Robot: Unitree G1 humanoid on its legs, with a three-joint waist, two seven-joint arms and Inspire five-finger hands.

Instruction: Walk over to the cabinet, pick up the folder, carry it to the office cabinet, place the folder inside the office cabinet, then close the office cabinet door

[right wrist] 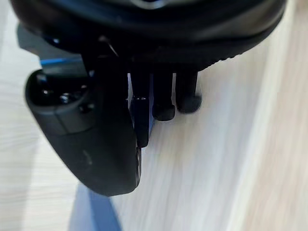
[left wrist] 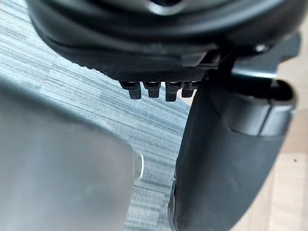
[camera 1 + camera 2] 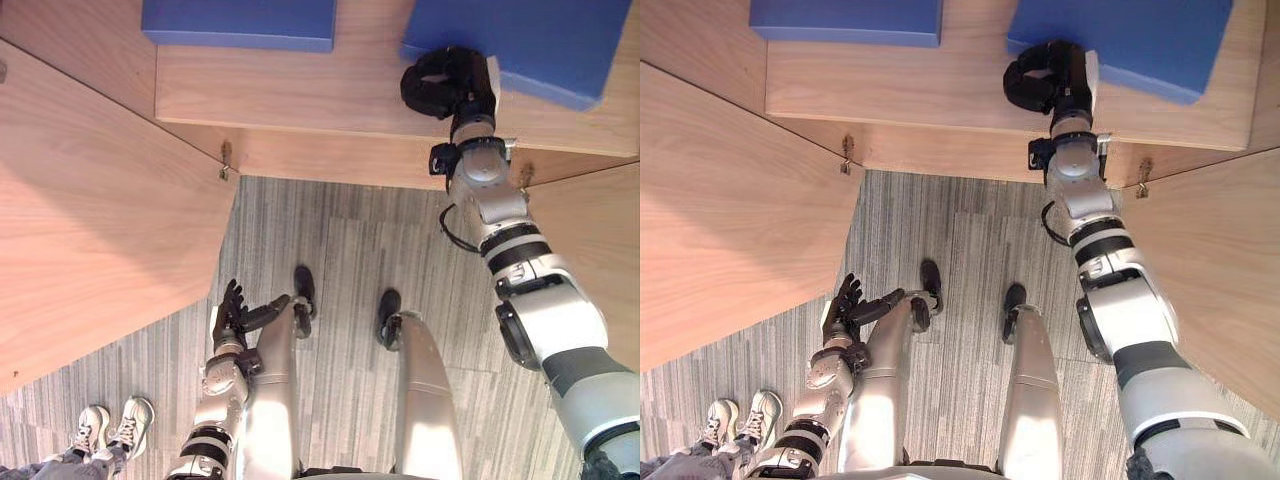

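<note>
Up on the wooden shelf (image 3: 300, 95) of the open cabinet, the right hand (image 3: 447, 82) is clenched at the near left corner of a blue folder (image 3: 540, 40). In the right wrist view its fingers (image 1: 163, 103) curl down with their tips on the pale wood, while the thumb (image 1: 91, 139) sits on the blue side. The folder's edge shows as a blue strip between them, so the hand is up against that corner.

The folder is a plain, deep blue slab with a darker side edge. It lies on the right part of the shelf, skewed – its near edge slants away toward the robot's left rather than running along the shelf's front. Its far end is cut off, so its long axis cannot be judged.

A second blue folder (image 3: 240, 22) lies well apart on the left of the shelf, square to the front.

The left hand (image 3: 232, 318) hangs low over the grey striped floor (image 3: 340, 230), fingers loosely spread, holding nothing.

Wooden doors stand open on either side – the left door (image 3: 90, 220) and the right door (image 3: 595, 230). A person's pale shoes (image 3: 110, 425) show at the lower left.
</note>
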